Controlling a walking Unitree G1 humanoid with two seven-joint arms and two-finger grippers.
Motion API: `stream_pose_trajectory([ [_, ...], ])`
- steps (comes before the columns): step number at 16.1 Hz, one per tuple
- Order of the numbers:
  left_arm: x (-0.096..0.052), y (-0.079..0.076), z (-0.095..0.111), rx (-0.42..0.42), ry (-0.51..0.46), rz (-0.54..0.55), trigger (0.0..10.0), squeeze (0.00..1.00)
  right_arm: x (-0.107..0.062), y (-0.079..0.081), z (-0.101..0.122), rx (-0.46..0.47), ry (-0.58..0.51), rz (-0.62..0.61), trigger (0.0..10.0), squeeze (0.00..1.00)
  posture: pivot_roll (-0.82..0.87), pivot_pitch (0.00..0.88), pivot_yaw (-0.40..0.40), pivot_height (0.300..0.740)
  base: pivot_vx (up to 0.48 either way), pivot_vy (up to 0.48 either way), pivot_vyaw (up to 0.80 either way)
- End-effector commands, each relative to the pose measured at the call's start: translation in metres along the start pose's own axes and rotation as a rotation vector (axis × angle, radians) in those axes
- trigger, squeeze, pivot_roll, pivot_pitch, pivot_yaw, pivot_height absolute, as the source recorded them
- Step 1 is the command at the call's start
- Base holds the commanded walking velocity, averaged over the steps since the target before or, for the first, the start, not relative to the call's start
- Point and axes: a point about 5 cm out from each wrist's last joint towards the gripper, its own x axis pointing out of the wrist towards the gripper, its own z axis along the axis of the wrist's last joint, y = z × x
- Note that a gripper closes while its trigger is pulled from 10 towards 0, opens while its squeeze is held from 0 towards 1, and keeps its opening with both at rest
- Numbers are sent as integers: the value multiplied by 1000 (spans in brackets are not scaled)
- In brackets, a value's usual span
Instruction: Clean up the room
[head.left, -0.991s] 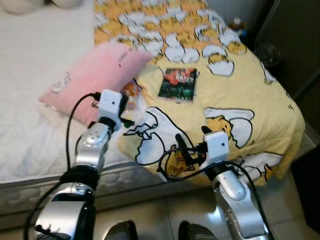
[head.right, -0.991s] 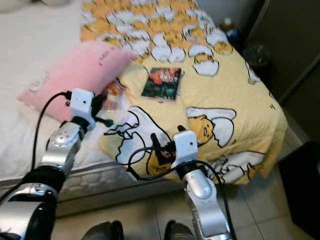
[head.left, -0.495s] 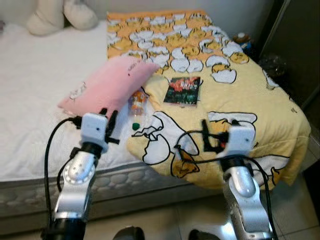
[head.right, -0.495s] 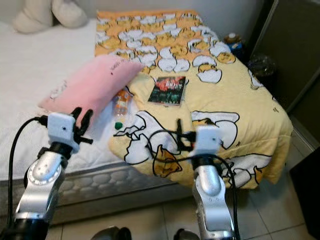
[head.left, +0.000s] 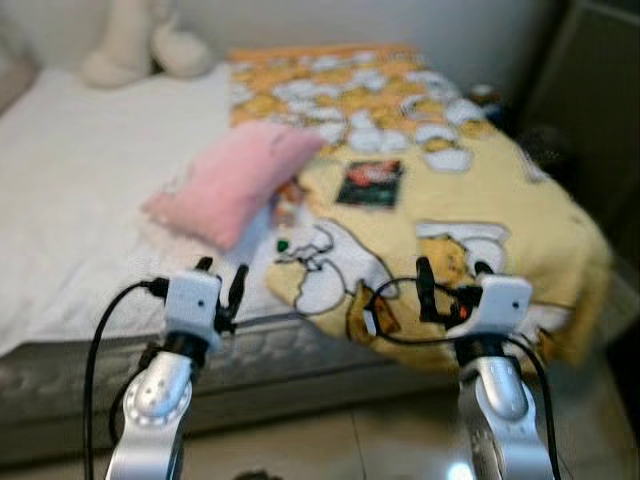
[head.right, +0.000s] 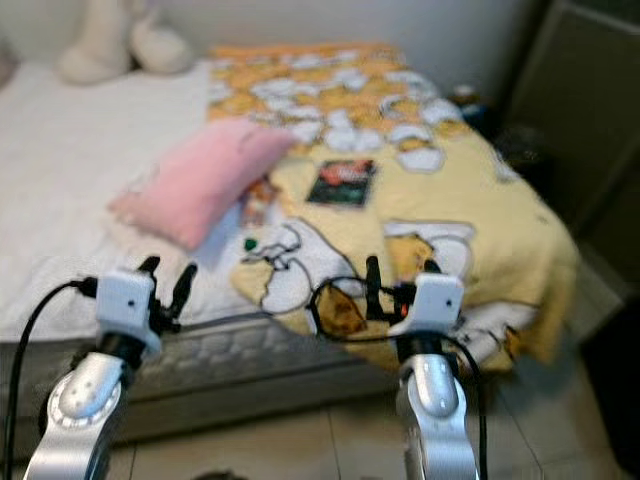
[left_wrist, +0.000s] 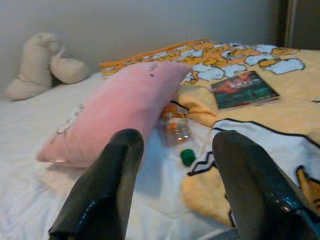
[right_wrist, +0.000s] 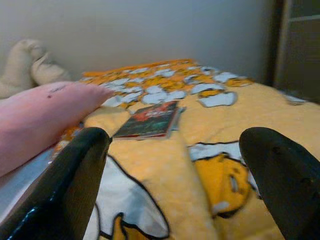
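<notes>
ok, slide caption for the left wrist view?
Open left hand faces pink pillow, bottle, green cap and book on the bed.

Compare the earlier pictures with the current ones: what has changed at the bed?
The left gripper and right gripper drew back from over the bed to its edge, jaws open and empty. The pillow, bottle and book lie as before.

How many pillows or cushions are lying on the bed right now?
1: a pink pillow on the white sheet, beside the yellow blanket. The cream shape by the wall looks like a plush toy.
</notes>
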Motion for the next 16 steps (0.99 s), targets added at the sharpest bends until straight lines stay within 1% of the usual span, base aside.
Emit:
stream_pose_trajectory([
  [1, 3, 2, 6, -13, -10, 21, 10000, 1000, 5, 2, 3, 9, -17, 6, 10000, 0, -92, 0, 51, 740, 0, 0, 0],
  [3, 6, 1, 6, -12, -2, 24, 10000, 1000, 7, 3, 3, 9, -15, 9, 10000, 0, -96, 0, 51, 740, 0, 0, 0],
  [4, 7, 1, 6, 4, 4, 30, 10000, 1000, 8, 3, 3, 10, -16, 9, 10000, 0, -98, 0, 52, 740, 0, 0, 0],
  [5, 9, 3, 1, -2, 44, 56, 10000, 1000, 10, 3, 3, 9, -16, 9, 10000, 0, -98, 0, 50, 740, 0, 0, 0],
  [6, 10, 5, -2, -38, 68, 77, 10000, 1000, 11, 3, 3, 9, -15, 13, 10000, 0, -99, 0, 51, 740, 0, 0, 0],
  [7, 8, 13, -11, -115, 111, 122, 10000, 1000, 11, 2, 1, 23, -11, 12, 10000, 0, -99, 0, 50, 740, 0, 0, 0],
  [8, 6, 15, -15, -146, 128, 137, 10000, 1000, 11, 0, 0, 25, -3, 4, 10000, 0, -100, 0, 48, 740, 0, 0, 0],
  [9, 6, 16, -17, -150, 133, 137, 10000, 1000, 11, -2, -3, 13, 10, -1, 10000, 0, -100, 0, 46, 740, 0, 0, 0],
  [11, 9, 12, -15, -131, 115, 111, 10000, 1000, 12, -2, -4, 4, 16, 5, 10000, 0, -102, 0, 45, 740, 0, 0, 0],
  [12, 11, 9, -12, -119, 99, 85, 10000, 808, 12, 0, -5, -2, 21, 19, 10000, 0, -104, 0, 44, 740, 0, 0, 0],
  [13, 12, 7, -10, -108, 92, 75, 10000, 0, 13, 1, -5, -4, 24, 27, 10000, 0, -108, 0, 44, 740, 0, 0, 0],
  [14, 13, 6, -11, -79, 93, 76, 10000, 0, 13, 2, -6, -7, 28, 36, 10000, 0, -109, 0, 44, 740, 0, 0, 0],
  [15, 13, 6, -10, -75, 80, 77, 10000, 0, 13, 2, -6, -8, 30, 41, 10000, 0, -109, 0, 43, 740, 0, 0, 0],
  [16, 14, 5, -8, -93, 59, 58, 10000, 0, 14, 3, -6, -22, 27, 55, 10000, 0, -112, 0, 42, 740, 0, 0, 0],
])
